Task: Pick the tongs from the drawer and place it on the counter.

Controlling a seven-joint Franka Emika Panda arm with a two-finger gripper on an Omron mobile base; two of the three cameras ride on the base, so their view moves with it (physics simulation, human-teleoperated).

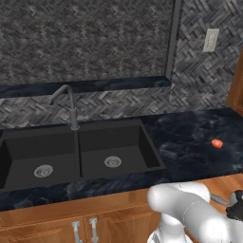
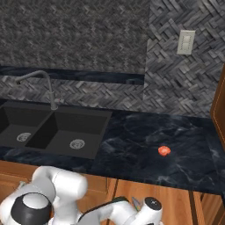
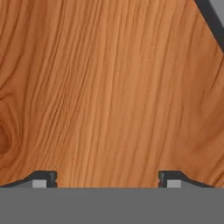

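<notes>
A red blob [image 2: 164,150] lies on the counter [image 2: 145,145] beside the sink [image 1: 76,152]. The arm reaches low into the drawer [image 3: 109,87]; the gripper [image 3: 107,179] faces bare wood, jaws apart.

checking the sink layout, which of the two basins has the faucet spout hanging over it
The left basin: the faucet stands behind the divider and its spout arcs left over that one. The right basin, nearer the small red-orange blob, has nothing above it.

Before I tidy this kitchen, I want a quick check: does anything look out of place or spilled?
One oddity: a small red blob lies alone on the counter, right of the sink. I cannot tell what it is. Nothing looks spilled or damaged.
</notes>
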